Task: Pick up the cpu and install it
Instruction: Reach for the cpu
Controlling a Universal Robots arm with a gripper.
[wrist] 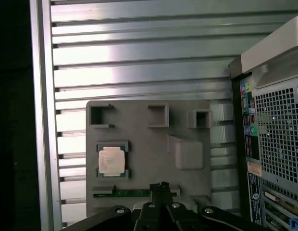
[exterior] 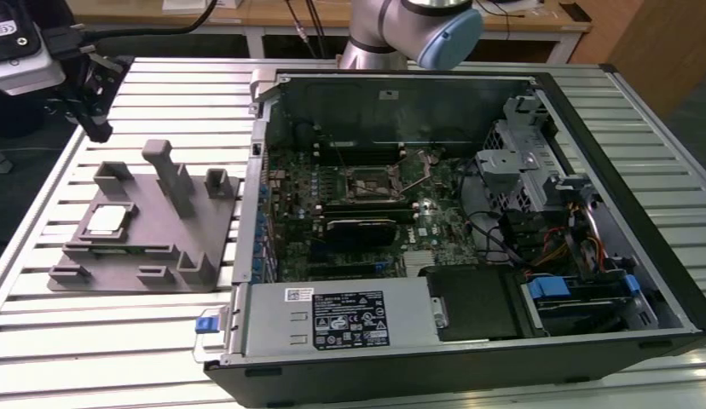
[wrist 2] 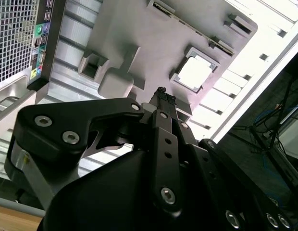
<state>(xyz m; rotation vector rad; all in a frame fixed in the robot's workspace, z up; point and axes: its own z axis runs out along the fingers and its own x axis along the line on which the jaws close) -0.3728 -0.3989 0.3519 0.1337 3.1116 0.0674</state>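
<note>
Black claw (wrist: pixel 161 186): 2 fingers pressed together, pinching nothing, raised above the grey plastic fixture (wrist: pixel 139 144). Small square silvery cpu with tan-green rim (wrist: pixel 112 161) lies flat in a fixture recess, below the claw and off to one side, apart from it. An open black computer case (exterior: pixel 444 375) stands just beside the fixture.

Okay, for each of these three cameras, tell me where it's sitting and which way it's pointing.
Exterior view: off the arm, high up, looking down on the open computer case and the grey fixture; the arm shows beyond the case.
First wrist view: on the wrist, facing straight down onto the fixture; the pincer tips show.
Second wrist view: on the wrist, looking slantwise along the pincer, whose black body is in the foreground.
Shared: all three show the cpu lying in the fixture.
</note>
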